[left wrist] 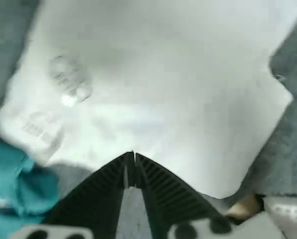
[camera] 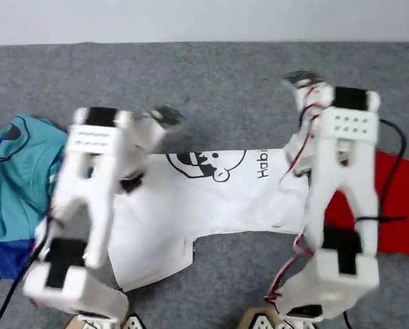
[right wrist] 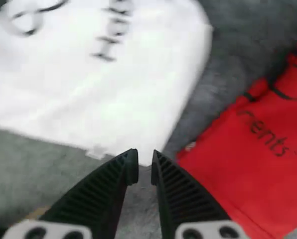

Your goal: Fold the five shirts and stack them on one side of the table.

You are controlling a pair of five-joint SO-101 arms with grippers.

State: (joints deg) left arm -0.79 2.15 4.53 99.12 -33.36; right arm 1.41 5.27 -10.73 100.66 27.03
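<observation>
Evenness was called for: the white shirt [camera: 211, 205] lay folded in half mid-table, with the red shirt [camera: 403, 205] at three o'clock. The left gripper [left wrist: 130, 157] was seen closed and empty, the right gripper [right wrist: 144, 163] barely parted; both edges were best pinched level

A white shirt [camera: 204, 205] with a black print lies folded in half, slightly rumpled, across the middle of the grey bench [camera: 211, 82]. A red shirt [camera: 396, 205] lies just beside it on the right. On the left, a teal shirt [camera: 16, 178] rests on a blue shirt [camera: 5, 257].
</observation>
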